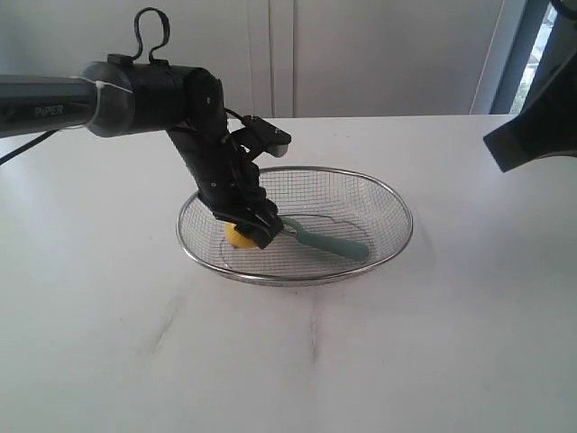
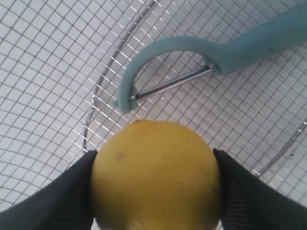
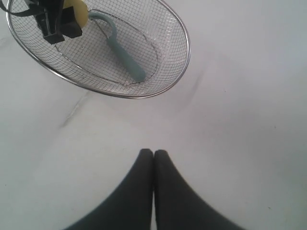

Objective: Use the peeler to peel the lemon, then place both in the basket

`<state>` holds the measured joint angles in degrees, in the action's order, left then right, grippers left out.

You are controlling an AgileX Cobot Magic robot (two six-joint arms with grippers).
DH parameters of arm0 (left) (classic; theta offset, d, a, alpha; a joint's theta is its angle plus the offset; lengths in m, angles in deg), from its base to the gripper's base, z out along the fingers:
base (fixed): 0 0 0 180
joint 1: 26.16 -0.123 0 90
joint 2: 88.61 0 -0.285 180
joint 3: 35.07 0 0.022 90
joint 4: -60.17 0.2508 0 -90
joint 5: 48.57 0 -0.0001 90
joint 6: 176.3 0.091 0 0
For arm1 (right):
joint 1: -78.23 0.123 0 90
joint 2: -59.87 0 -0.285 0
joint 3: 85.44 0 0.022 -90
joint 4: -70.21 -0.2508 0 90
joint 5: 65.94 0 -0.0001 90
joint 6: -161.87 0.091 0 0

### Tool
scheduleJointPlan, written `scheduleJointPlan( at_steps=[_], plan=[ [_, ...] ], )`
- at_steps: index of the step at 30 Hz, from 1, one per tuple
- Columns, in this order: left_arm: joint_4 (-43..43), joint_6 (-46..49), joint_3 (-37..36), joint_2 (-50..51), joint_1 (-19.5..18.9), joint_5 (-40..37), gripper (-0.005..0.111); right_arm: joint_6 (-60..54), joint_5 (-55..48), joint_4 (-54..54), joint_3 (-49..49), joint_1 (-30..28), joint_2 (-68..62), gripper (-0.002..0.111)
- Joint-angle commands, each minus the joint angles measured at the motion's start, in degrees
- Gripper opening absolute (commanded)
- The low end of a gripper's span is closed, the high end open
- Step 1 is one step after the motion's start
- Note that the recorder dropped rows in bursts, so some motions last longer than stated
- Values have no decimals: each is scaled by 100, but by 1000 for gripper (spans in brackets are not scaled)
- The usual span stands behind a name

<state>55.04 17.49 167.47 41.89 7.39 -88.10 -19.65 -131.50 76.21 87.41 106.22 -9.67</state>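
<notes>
Found the left gripper (image 1: 245,233) clamped on the lemon (image 2: 156,175), one dark finger (image 2: 53,201) against each flank, low inside the wire basket (image 1: 297,280), left of centre in the exterior frame. Cannot tell whether the lemon sits on the mesh or hangs just above it. Noted no peeled strip on the yellow face shown to the left wrist camera.

Found the peeler (image 1: 329,240) lying on the basket floor, blade head just beside the lemon, teal handle running toward the lower right of the exterior frame. Cannot tell whether head and lemon touch.

Found the right gripper (image 3: 153,158) pressed closed on nothing, over bare table (image 3: 249,120), well apart from the basket.

Risks, as judged:
- Expect a roll on release, given round fruit on curved mesh, likely toward the blade head or the centre dip.
- Watch for fingertips catching in the wire grid if opened while pressed down, which would drag or tip the basket.
- Watch for the wrist clipping the near rim on a slanted exit.

Clearance: open straight up from the lemon, tight toward the left rim and toward the peeler head opposite. Recommend lifting out vertically before any sideways travel.
</notes>
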Motion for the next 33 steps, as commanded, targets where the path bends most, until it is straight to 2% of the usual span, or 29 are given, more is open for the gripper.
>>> scheduleJointPlan(
  at_steps=[1, 5, 7, 11, 12, 14, 24, 26, 27, 29, 32, 33],
  plan=[
    [-46, 16, 57, 26, 30, 50, 2, 21, 63, -18, -13, -3, 37, 0],
    [-56, -37, 57, 33, 30, -1, 21, 21, 63, -18, -13, -3, 37, 0],
    [-56, -195, 57, 33, 30, -73, 39, 33, 63, -18, -13, -3, 37, 0],
    [-56, -266, 57, 33, 30, -198, 83, 32, 75, -18, -13, -3, 37, 0],
    [-56, -266, 57, 33, 30, -211, 90, 32, 75, -18, -13, -3, 37, 0],
    [-56, -266, 57, 33, 30, -235, 94, 32, 103, -18, -13, -3, 37, 0],
    [-56, -375, 593, -555, 30, -918, 82, 32, 103, -18, -13, -3, 37, 0],
    [-44, -375, 722, -864, 30, -1422, 71, 32, 103, -18, -13, -3, 37, 0],
    [12, -375, 734, -1065, 30, -1684, 55, 32, 103, -18, -13, -3, 37, 0],
    [67, -375, 683, -1255, 30, -1885, 35, 32, 99, -18, -13, -3, 47, 0],
    [67, -375, 510, -1522, 30, -1937, 5, 32, 99, -18, -13, -3, 47, 0],
    [67, -375, 415, -1634, 30, -1896, 0, 32, 99, -18, -13, -3, 47, 0]
  ],
)
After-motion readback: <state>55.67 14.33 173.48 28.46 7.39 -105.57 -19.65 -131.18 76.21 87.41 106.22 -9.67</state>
